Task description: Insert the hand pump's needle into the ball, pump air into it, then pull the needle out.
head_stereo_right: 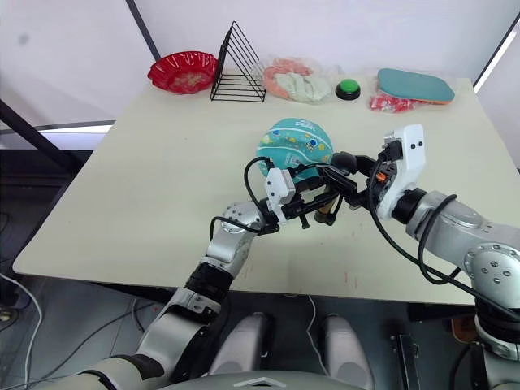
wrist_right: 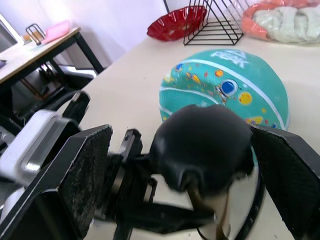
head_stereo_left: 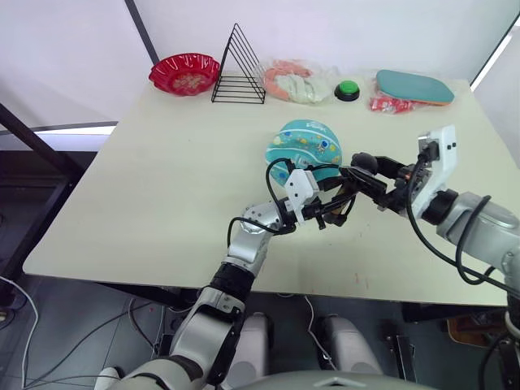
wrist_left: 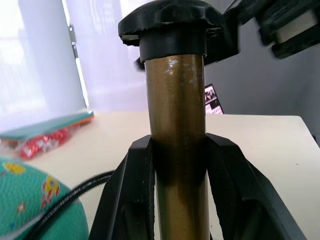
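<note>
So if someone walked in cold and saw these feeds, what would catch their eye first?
Probably the two arms meeting near the table's front edge: the left pincer is clamped on the gold barrel of the hand pump, while the right pincer sits open around the pump's black handle. Just behind them rests the teal ball, and a red bowl stands out at the far left corner.

red bowl (head_stereo_left: 184,74), far left corner of the table (head_stereo_left: 162,187); black wire rack (head_stereo_left: 239,75) just beside it; bagged pink and white items (head_stereo_left: 295,81) along the far edge; green button (head_stereo_left: 347,90); teal paddle (head_stereo_left: 414,86) on a red packet (head_stereo_left: 390,104), far right corner
</note>
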